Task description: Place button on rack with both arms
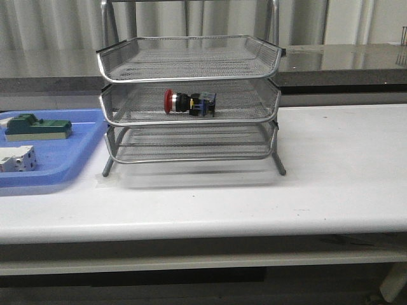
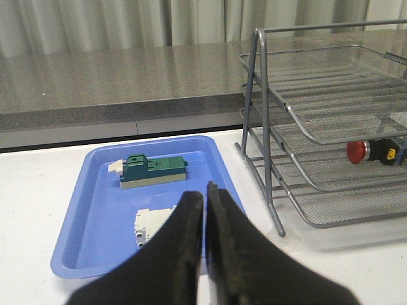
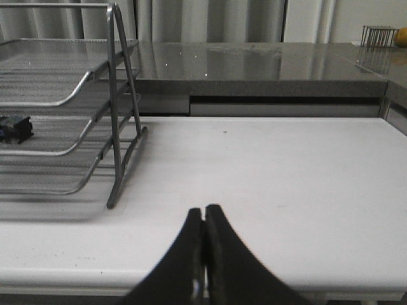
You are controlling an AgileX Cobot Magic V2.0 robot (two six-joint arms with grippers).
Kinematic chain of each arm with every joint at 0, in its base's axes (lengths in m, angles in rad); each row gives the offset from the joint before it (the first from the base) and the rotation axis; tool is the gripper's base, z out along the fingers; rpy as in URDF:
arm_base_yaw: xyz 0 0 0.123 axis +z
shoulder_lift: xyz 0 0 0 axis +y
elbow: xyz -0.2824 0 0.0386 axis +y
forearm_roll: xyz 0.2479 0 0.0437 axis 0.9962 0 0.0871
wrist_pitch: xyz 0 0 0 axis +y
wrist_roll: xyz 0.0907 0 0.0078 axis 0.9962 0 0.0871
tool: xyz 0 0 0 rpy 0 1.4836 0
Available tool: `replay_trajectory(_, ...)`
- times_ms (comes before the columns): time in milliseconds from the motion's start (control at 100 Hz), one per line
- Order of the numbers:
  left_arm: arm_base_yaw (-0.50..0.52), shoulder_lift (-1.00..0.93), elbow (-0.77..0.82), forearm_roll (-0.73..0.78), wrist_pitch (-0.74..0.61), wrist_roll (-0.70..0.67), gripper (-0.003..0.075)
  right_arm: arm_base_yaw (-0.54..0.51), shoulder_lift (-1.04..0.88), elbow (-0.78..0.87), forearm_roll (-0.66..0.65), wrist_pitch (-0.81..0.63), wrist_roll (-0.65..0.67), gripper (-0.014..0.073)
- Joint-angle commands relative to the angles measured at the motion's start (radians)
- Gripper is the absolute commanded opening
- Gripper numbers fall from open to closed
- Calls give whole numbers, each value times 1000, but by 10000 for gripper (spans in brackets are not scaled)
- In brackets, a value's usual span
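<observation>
The button (image 1: 189, 103) lies on its side in the middle tier of the silver wire rack (image 1: 191, 63), red cap to the left. From the left wrist its red cap shows through the mesh (image 2: 372, 151); from the right wrist only its dark body end shows (image 3: 15, 129) inside the rack (image 3: 117, 101). My left gripper (image 2: 205, 194) is shut and empty, held above the near end of the blue tray, well apart from the rack (image 2: 305, 121). Over the bare table to the rack's right, the right gripper (image 3: 203, 214) is shut on nothing. Neither arm appears in the front view.
A flat blue tray (image 1: 79, 146) sits left of the rack, holding a green block (image 1: 37, 127) and a white block (image 1: 18, 158); the same tray (image 2: 95, 210), green block (image 2: 152, 171) and white block (image 2: 149, 223) show from the left wrist. A grey counter (image 1: 343, 60) runs behind the table.
</observation>
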Motion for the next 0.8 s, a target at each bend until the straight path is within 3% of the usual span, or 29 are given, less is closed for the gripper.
replay_trajectory(0, 3, 5, -29, -13, -75, -9, 4, -8, -17, 3, 10, -115, -1, -69)
replay_trajectory(270, 3, 5, -29, -13, -75, -9, 4, -8, -17, 31, 19, -182, -1, -69)
replay_trajectory(790, 3, 5, -29, -13, -75, -9, 4, -8, -17, 31, 19, -179, -1, -69)
